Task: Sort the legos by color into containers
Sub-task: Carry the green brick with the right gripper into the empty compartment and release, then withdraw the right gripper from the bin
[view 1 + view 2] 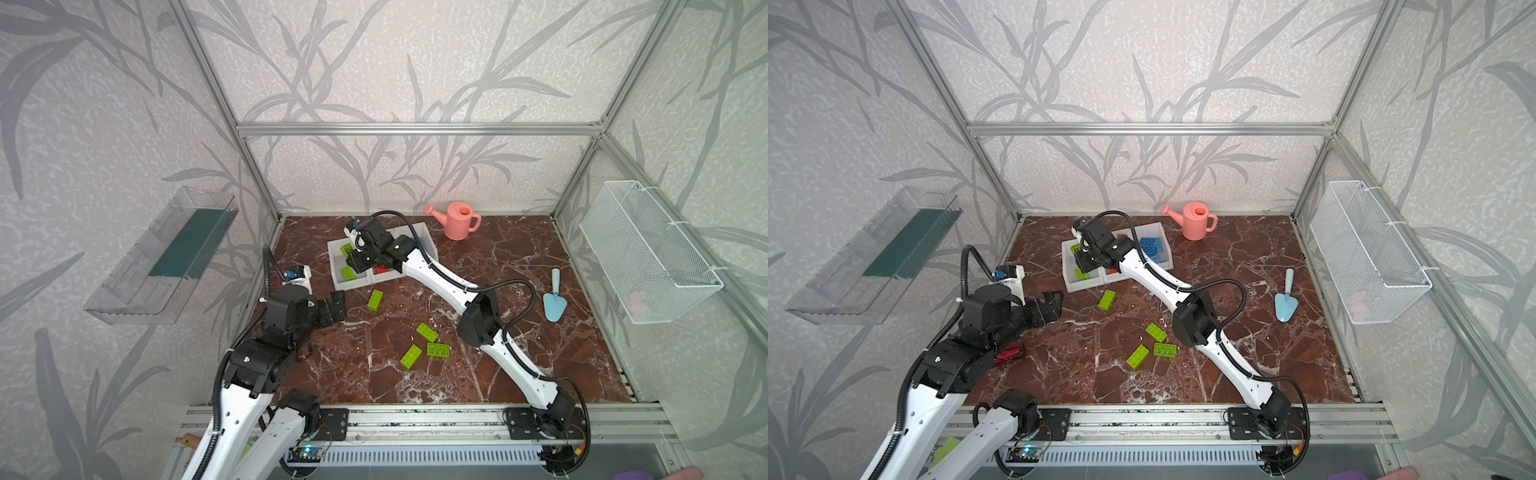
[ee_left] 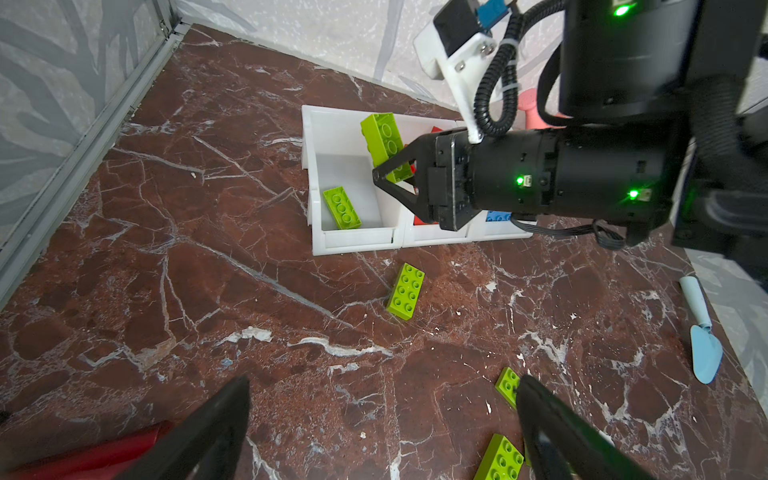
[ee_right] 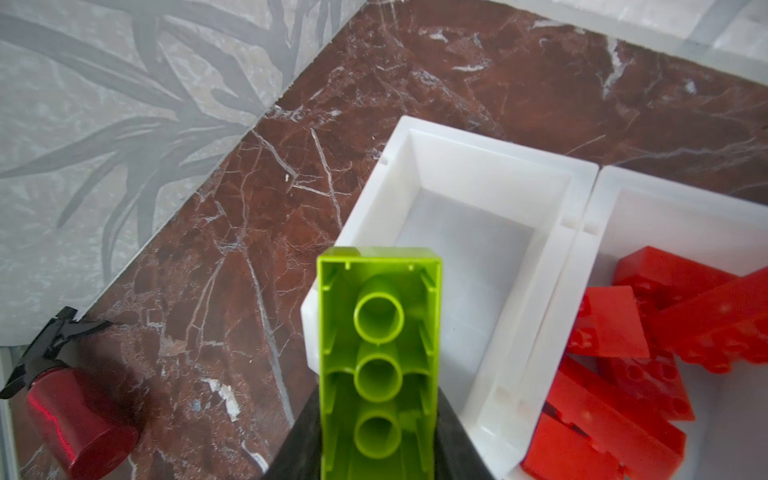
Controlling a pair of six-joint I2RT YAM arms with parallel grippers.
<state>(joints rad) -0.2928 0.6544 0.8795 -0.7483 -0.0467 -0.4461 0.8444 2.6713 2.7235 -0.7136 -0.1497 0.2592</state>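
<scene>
At eleven o'clock on the red-brown marble tabletop, the right gripper hangs over the leftmost of the three joined white plastic open-top bins. It is clamped tight on a lime green studded rectangular brick, held by its long sides with the hollow underside facing the wrist camera. That pose suits a drop. The brick's far end already overhangs the bin's floor, where another lime green brick lies. The middle bin holds the red bricks and the rightmost the blue bricks, so the colour matches.

The left gripper waits at nine o'clock with its jaws spread fully and nothing between them, probably parked clear of the crossing arm.

Four lime bricks remain loose. One sits just at six o'clock of the green bin's lip, and three cluster at six o'clock of the table's centre. Sorting seems nearly finished.
</scene>
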